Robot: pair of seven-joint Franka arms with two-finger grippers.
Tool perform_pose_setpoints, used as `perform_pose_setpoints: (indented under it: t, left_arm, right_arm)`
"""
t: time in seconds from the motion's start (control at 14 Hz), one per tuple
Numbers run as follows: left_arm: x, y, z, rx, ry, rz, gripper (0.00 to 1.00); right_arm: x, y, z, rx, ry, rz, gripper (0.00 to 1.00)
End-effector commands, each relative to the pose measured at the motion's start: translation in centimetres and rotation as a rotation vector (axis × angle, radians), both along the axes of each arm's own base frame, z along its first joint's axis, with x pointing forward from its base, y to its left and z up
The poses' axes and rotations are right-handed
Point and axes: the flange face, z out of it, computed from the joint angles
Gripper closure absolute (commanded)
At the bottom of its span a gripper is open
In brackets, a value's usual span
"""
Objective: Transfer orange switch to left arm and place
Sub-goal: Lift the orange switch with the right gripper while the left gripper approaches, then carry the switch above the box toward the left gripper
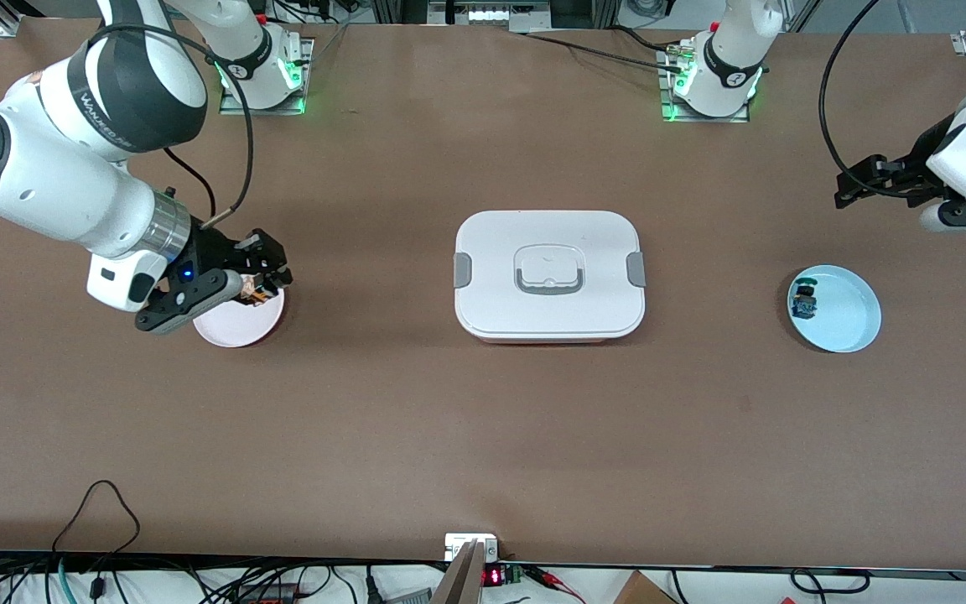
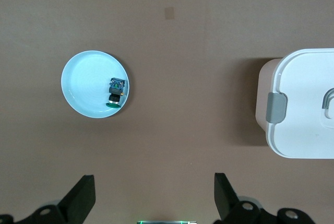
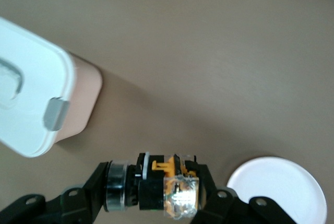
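My right gripper (image 1: 258,283) hangs over the edge of a pale pink plate (image 1: 236,325) at the right arm's end of the table, shut on the orange switch (image 3: 163,187). The switch lies crosswise between the fingers, its black body, orange clip and clear block showing in the right wrist view. The white box (image 1: 549,274) with grey clips sits in the middle of the table. My left gripper (image 2: 154,195) is raised at the left arm's end, open with nothing between its fingers, over bare table beside a light blue plate (image 1: 848,319).
The light blue plate holds a small black switch with blue and green parts (image 1: 803,301). The box stands between the two plates. Cables and electronics run along the table's edge nearest the front camera.
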Motion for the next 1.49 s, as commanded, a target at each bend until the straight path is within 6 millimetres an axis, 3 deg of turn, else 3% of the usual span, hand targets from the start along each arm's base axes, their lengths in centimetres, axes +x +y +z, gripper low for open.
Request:
perform_pose_setpoints:
  t: [0.0, 0.21, 0.5, 0.71, 0.85, 1.07, 1.28, 1.42]
  left_arm:
    - [-0.1, -1.0, 1.0, -0.098, 0.009, 0.015, 0.0]
    - [-0.6, -3.3, 0.6, -0.175, 0.062, -0.019, 0.0]
    - [0.2, -6.1, -3.7, -0.419, 0.25, -0.021, 0.0]
    - [2.1, -8.4, -7.8, -0.632, 0.354, 0.011, 0.0]
    - [2.7, -10.2, -9.1, -0.789, 0.4, 0.03, 0.0]
    - [3.4, -13.2, -9.8, -1.07, 0.407, 0.089, 0.0]
    - [4.0, -14.6, -10.9, -1.276, 0.393, 0.217, 0.0]
    - [4.0, -18.4, -11.1, -1.329, 0.355, 0.267, 0.0]
  right_arm:
    - [-0.2, 0.8, 1.0, 0.127, -0.028, 0.129, 0.99]
    - [0.0, 1.6, 1.2, 0.306, -0.114, 0.298, 1.0]
    - [0.0, 2.8, 1.1, 0.495, -0.244, 0.484, 1.0]
    - [0.1, 4.3, 1.1, 0.664, -0.315, 0.511, 1.0]
    - [0.3, 5.5, 0.6, 0.795, -0.357, 0.496, 1.0]
    - [0.4, 8.0, 0.4, 0.985, -0.438, 0.464, 1.0]
    - [-0.2, 11.0, -0.7, 1.038, -0.468, 0.498, 1.0]
    - [-0.9, 13.4, -1.0, 1.085, -0.502, 0.526, 1.0]
